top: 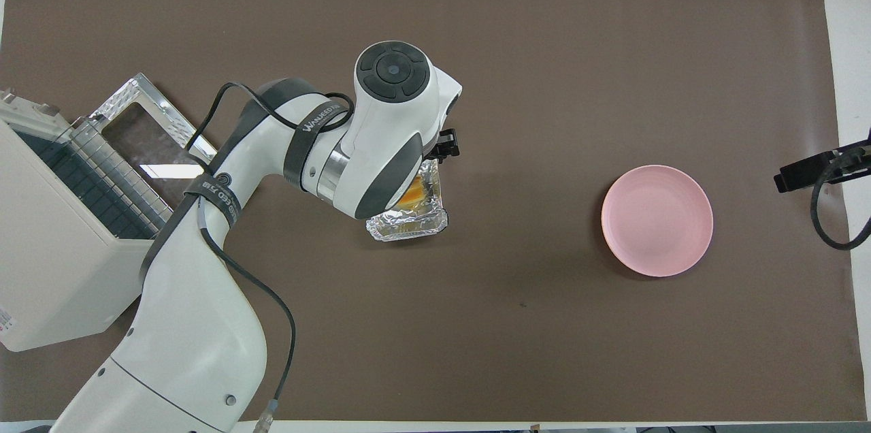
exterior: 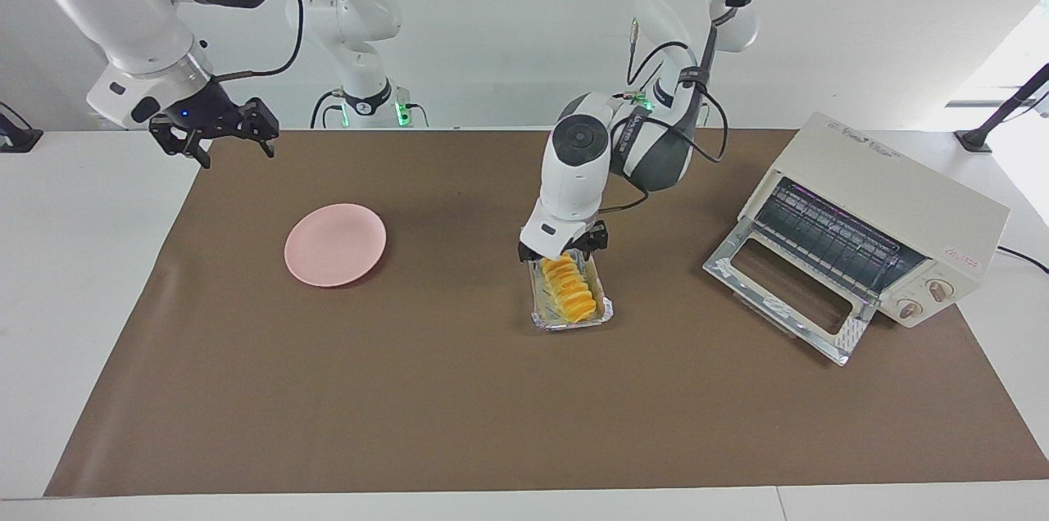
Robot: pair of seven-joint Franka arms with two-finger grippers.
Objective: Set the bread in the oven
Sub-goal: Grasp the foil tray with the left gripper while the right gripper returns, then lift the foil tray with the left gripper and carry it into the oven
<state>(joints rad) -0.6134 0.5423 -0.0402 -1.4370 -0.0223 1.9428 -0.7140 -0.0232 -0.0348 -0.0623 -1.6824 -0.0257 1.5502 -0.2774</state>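
Observation:
The bread (exterior: 567, 288) is a ridged golden-yellow loaf lying in a crinkled foil tray (exterior: 574, 321) in the middle of the brown mat. My left gripper (exterior: 564, 252) is above the loaf's middle, open, with one finger on each side of it. It does not yet touch the loaf. In the overhead view the left wrist hides most of the bread (top: 412, 195). The cream oven (exterior: 893, 201) stands at the left arm's end of the table with its glass door (exterior: 778, 292) dropped open. My right gripper (exterior: 211, 136) waits open over the right arm's end of the mat.
A round pink plate (exterior: 335, 245) lies on the mat toward the right arm's end. The oven's wire rack (exterior: 832, 238) shows inside the opening. The brown mat (exterior: 459, 406) covers most of the white table.

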